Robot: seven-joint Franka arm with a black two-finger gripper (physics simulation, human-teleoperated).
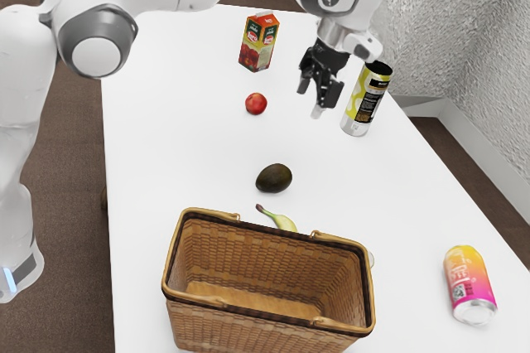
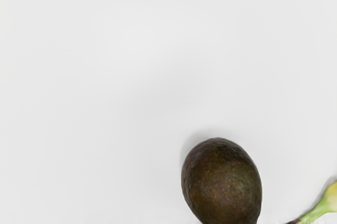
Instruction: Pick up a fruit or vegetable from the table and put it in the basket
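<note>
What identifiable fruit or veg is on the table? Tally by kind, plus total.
Avocado: 1
Banana: 1
Round red fruit: 1
Total: 3
Not counted: a pale thing mostly hidden behind the basket, too little showing to identify.
</note>
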